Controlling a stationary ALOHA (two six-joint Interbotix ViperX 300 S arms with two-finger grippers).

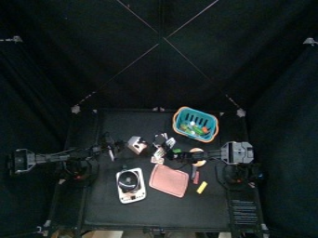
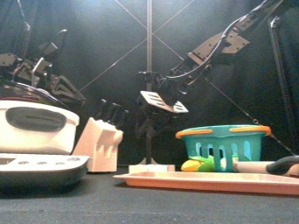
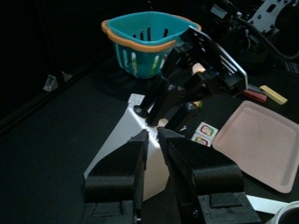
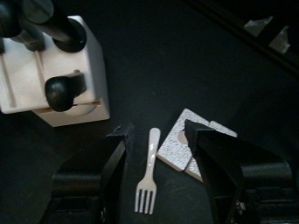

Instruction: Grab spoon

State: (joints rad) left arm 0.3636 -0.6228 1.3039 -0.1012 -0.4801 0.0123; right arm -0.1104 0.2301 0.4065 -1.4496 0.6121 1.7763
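No spoon shows in any view. A white plastic fork (image 4: 147, 175) lies flat on the black table, tines toward the wrist. My right gripper (image 4: 159, 131) hangs above it, open, one jaw on each side of the handle and nothing held. That gripper (image 2: 163, 96) is well above the table, reaching in from the right (image 1: 166, 146). A speckled white tile (image 4: 187, 144) lies beside the fork. My left gripper (image 3: 156, 133) is partly open and empty, held over the white knife block (image 3: 122, 131).
The knife block (image 4: 52, 66) with black handles stands close to the fork. A teal basket (image 1: 195, 121) with an orange rim is at the back right. A pink tray (image 1: 172, 179) and a white toy stove (image 1: 130, 186) lie at the front.
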